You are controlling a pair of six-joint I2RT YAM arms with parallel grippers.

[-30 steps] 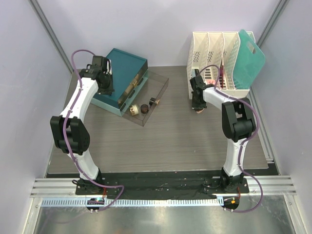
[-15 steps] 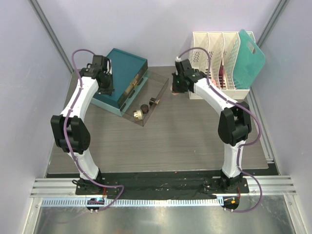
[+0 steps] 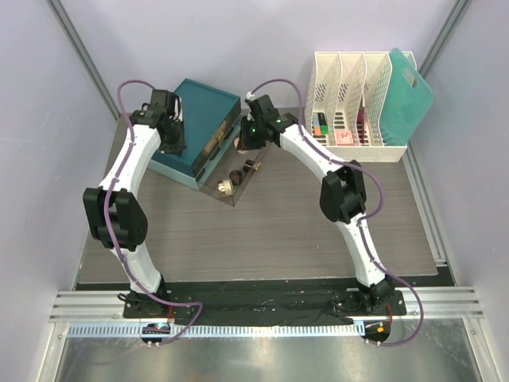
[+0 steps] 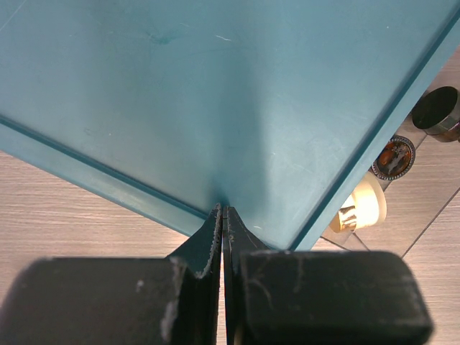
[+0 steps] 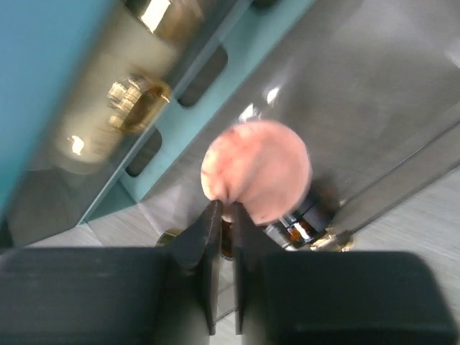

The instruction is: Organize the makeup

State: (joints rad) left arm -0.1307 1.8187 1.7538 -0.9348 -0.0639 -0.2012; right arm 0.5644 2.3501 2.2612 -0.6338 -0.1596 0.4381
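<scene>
My right gripper (image 3: pixel 246 142) hangs over the clear drawer (image 3: pixel 256 142) pulled out of the teal drawer box (image 3: pixel 203 103). In the right wrist view it (image 5: pixel 224 208) is opening at the edge of a pink round compact (image 5: pixel 256 171), above a dark-brown jar (image 5: pixel 300 221). In the drawer lie two dark jars (image 3: pixel 236 176) (image 3: pixel 253 166) and a cream round piece (image 3: pixel 225 187). My left gripper (image 3: pixel 172 142) is shut and empty, its tips (image 4: pixel 223 213) against the teal box top (image 4: pixel 215 86). The left wrist view shows a dark jar (image 4: pixel 436 109), a patterned lid (image 4: pixel 394 157) and the cream piece (image 4: pixel 363 205).
The white slotted rack (image 3: pixel 350 79) stands at the back right with a teal board (image 3: pixel 407 95) leaning in it and small items (image 3: pixel 340 134) at its base. Pale lilac walls close in on both sides.
My right arm has swung left from in front of the rack to over the clear drawer, carrying the pink compact. The left arm has not moved.
</scene>
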